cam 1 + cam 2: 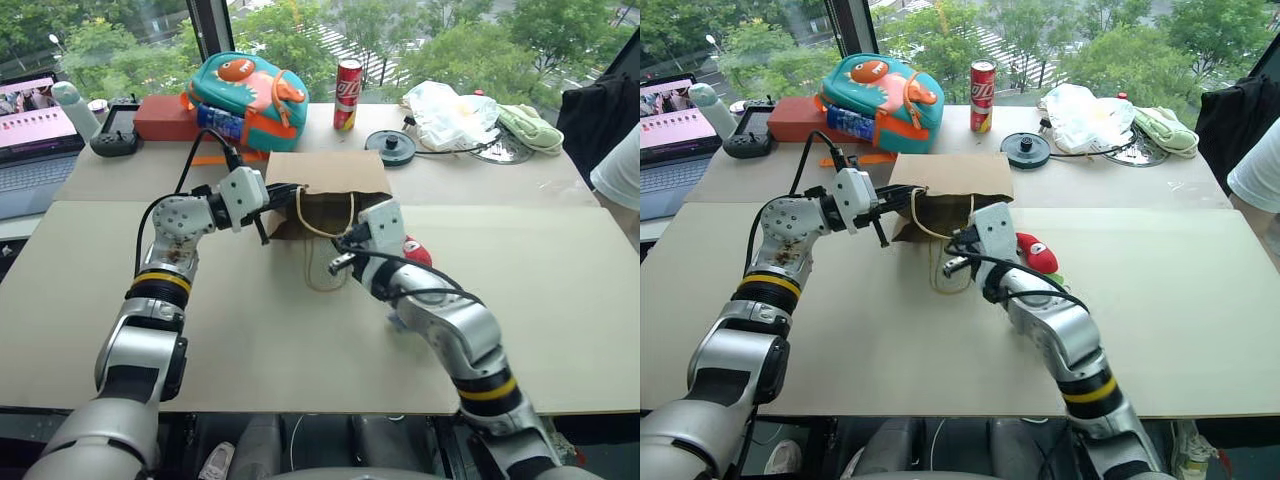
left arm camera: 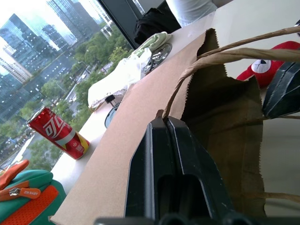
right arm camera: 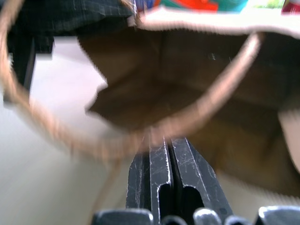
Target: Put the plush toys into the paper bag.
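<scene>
Both end effectors press together at the brown kraft paper bag [image 1: 325, 190]'s mouth: left end effector [image 2: 165, 123] pinches its rim, right end effector [image 3: 166, 140] its twine handle [image 3: 70, 140]; red plush [image 2: 262, 68] beside

A plain brown kraft paper bag [image 1: 330, 190] with thin beige twine loop handles lies on its side on the pale table [image 1: 560, 300], its mouth turned toward the near edge and gaping open on a dark brown inside. One twine loop [image 1: 325, 228] arcs across the opening; the other [image 1: 322, 272] droops onto the table before it. A small elongated red plush toy [image 1: 1037, 253] with white eyes lies on the table just beside the bag's mouth, on its right, outside the bag. The grey-blue toy cannot be made out
</scene>
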